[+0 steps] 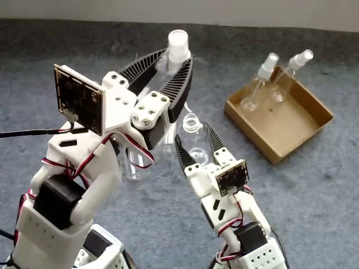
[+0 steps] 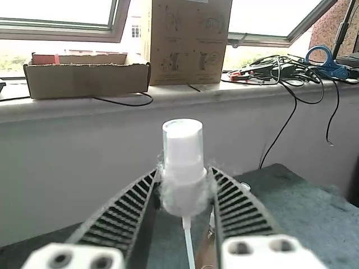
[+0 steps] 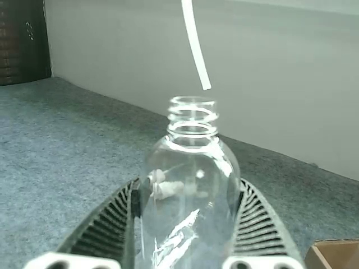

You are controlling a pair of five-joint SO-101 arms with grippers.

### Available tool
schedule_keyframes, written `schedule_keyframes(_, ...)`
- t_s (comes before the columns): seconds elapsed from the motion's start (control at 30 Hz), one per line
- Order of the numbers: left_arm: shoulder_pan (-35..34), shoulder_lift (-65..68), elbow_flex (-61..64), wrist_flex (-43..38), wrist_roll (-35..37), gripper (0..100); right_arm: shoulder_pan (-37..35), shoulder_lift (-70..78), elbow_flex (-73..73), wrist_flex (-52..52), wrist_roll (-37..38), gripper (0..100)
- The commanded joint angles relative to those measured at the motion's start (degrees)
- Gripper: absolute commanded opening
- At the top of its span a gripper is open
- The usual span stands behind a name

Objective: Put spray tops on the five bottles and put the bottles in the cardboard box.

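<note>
My left gripper (image 1: 177, 56) is raised above the table and shut on a white spray top (image 1: 179, 46). In the left wrist view the spray top (image 2: 182, 168) sits upright between the fingers, its thin dip tube (image 2: 188, 246) hanging down. My right gripper (image 1: 193, 134) is shut on a clear open-necked bottle (image 1: 193, 124) held above the grey mat. In the right wrist view the tube's end (image 3: 196, 50) hangs just above the bottle's threaded neck (image 3: 193, 115), apart from it. The cardboard box (image 1: 247, 119) lies at the right.
Two capped bottles (image 1: 259, 84) (image 1: 289, 75) lean in the box's far corner. Another clear bottle (image 1: 133, 165) stands partly hidden under the left arm. Grey carpet-like mat (image 1: 314, 190) covers the table, with a pale wall at the far edge.
</note>
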Motion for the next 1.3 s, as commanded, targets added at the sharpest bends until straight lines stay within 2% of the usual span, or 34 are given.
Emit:
schedule_keyframes(0.0,1.19,0.22,-1.01,3.52,0.97,0,-0.57,-1.01,6.99,-1.19,-0.09,8.0)
schedule_keyframes(0.23,1.89,0.22,0.31,5.89,1.05,0,-0.57,-1.01,6.99,-1.19,-0.09,8.0)
schedule_keyframes(0.37,1.98,0.22,6.99,5.36,1.05,0,-0.57,-1.01,6.99,-1.19,-0.09,8.0)
schedule_keyframes(0.63,2.42,0.13,21.41,-8.79,1.05,0,-0.48,-0.92,6.99,-1.10,-0.09,8.0)
schedule_keyframes(0.73,4.18,0.13,24.57,-10.99,1.05,0,-0.48,-0.92,6.99,-1.10,-0.09,8.0)
schedule_keyframes(0.9,6.99,0.13,25.10,-10.90,0.88,0,-0.48,-0.92,6.99,-0.92,-0.35,8.0)
schedule_keyframes(1.27,6.90,0.13,25.54,-10.73,1.05,1,-0.57,-1.01,6.55,2.07,-0.53,8.0)
